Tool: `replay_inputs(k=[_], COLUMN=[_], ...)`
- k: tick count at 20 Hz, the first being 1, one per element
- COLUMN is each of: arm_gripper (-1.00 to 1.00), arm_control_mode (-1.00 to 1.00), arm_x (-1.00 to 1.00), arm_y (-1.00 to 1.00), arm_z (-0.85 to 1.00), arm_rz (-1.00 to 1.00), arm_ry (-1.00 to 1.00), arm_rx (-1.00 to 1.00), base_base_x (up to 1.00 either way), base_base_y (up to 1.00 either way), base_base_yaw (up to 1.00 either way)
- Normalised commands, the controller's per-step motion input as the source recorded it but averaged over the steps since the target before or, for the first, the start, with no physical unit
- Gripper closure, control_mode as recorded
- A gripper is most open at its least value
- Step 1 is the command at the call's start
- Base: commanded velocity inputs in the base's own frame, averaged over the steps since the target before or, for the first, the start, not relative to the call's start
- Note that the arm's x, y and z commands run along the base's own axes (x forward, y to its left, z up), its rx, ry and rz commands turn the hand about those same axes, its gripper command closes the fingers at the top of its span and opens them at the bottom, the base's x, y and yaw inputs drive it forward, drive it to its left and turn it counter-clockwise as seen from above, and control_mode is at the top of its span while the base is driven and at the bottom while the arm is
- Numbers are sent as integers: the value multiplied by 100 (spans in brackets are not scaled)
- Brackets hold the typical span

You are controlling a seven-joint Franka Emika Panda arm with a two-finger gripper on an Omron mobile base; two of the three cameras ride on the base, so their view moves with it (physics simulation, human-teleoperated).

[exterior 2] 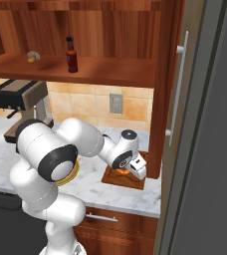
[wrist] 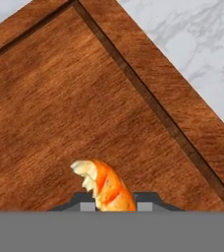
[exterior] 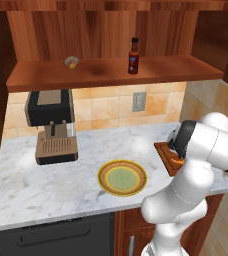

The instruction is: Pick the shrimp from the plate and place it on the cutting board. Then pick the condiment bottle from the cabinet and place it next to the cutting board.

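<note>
My gripper [wrist: 115,204] is shut on the small curled orange shrimp [wrist: 106,184], which sticks out between the fingertips just over the dark brown cutting board [wrist: 60,98]. From the right base, the hand [exterior 2: 135,168] hangs low over the board [exterior 2: 116,180] with the shrimp [exterior 2: 123,171] under it. From the left base, my forearm hides most of the board [exterior: 162,149], and an orange bit of shrimp [exterior: 179,161] shows beside it. The plate [exterior: 122,177] lies bare on the counter. The condiment bottle [exterior: 133,56] stands upright on the cabinet shelf [exterior: 111,72].
A coffee machine [exterior: 51,125] stands at the counter's left. A small round yellowish object [exterior: 72,62] sits on the shelf left of the bottle. A tall grey door with a handle [exterior 2: 205,124] rises just right of the board. A wall outlet [exterior: 139,101] is behind.
</note>
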Motion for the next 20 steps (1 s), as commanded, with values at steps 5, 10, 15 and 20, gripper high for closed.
replay_inputs(k=[5, 10, 15, 20], arm_gripper=[-100, -100, -100, -100], arm_control_mode=[-100, -100, -100, -100], arm_x=[7, 1, 0, -4], arm_y=[0, 0, 0, 0], arm_z=[-14, -2, 5, 11], arm_rz=[0, 0, 0, 0], arm_ry=[0, 0, -4, -6], arm_rx=[0, 0, 0, 0], base_base_x=[0, 0, 0, 0], base_base_y=[0, 0, 0, 0], base_base_yaw=[0, 0, 0, 0])
